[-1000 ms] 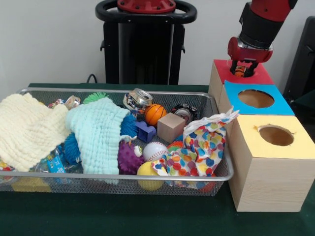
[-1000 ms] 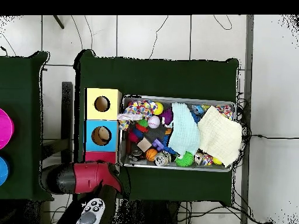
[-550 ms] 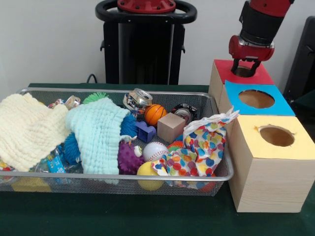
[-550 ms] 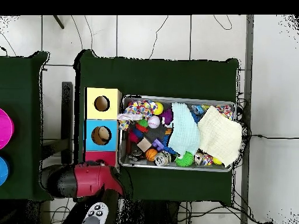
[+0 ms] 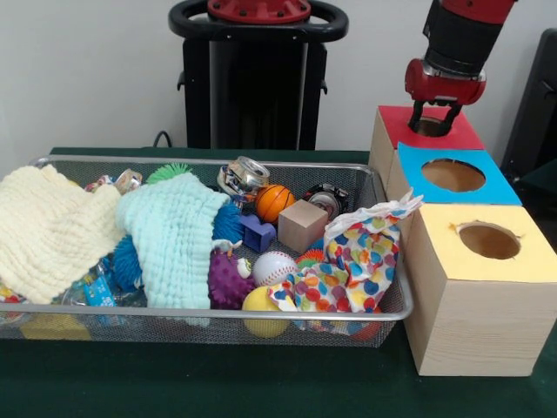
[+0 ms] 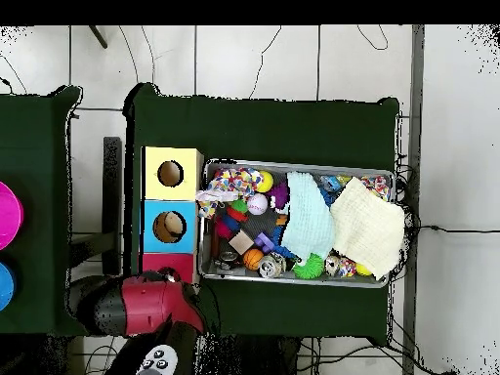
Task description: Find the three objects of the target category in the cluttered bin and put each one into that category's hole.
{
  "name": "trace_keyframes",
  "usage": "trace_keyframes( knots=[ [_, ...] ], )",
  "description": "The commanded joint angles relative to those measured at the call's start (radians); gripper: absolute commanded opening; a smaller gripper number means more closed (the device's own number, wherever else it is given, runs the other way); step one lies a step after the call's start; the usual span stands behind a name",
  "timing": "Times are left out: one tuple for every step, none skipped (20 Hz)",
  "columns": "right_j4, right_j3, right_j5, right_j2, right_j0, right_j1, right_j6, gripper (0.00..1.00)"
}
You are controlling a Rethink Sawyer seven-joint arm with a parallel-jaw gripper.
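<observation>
The gripper (image 5: 435, 117) hangs over the red box's hole (image 5: 429, 127) — jaws parted, holding nothing.

Light was even and bright, soft from overhead. Faint shadows fell beneath the wire bin (image 5: 383, 306) (on the green table (image 5: 218, 383)). Metal cans inside the bin glinted. Focus stayed slightly soft.

bin (image 5: 383, 306): wire mesh, cluttered, on table | red-topped box (image 5: 428, 128): farthest of three in a row beside bin, round hole up | orange ball (image 5: 274, 202): in bin, near wooden cube
</observation>
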Motion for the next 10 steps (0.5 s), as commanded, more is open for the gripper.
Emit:
trace_keyframes(
  knots=[
    [-0.032, -0.124, -0.071, -0.032, 0.015, -0.016, 0.170, 1.00],
    [-0.039, -0.133, -0.055, -0.042, 0.011, -0.011, 0.160, 1.00],
    [-0.043, -0.137, -0.046, -0.057, 0.012, -0.005, 0.156, 1.00],
    [-0.047, -0.142, -0.037, -0.071, 0.013, 0.001, 0.153, 1.00],
    [-0.050, -0.133, -0.044, -0.067, 0.006, -0.010, 0.145, 1.00],
    [-0.043, -0.110, -0.097, -0.049, -0.007, -0.041, 0.153, 1.00],
    [-0.037, -0.087, -0.150, -0.032, -0.021, -0.072, 0.160, 1.00],
    [-0.040, -0.074, -0.190, -0.018, -0.030, -0.098, 0.162, 1.00],
    [-0.045, -0.071, -0.212, -0.016, -0.030, -0.110, 0.163, 1.00],
    [-0.053, -0.076, -0.189, -0.020, -0.029, -0.113, 0.149, 1.00]
  ],
)
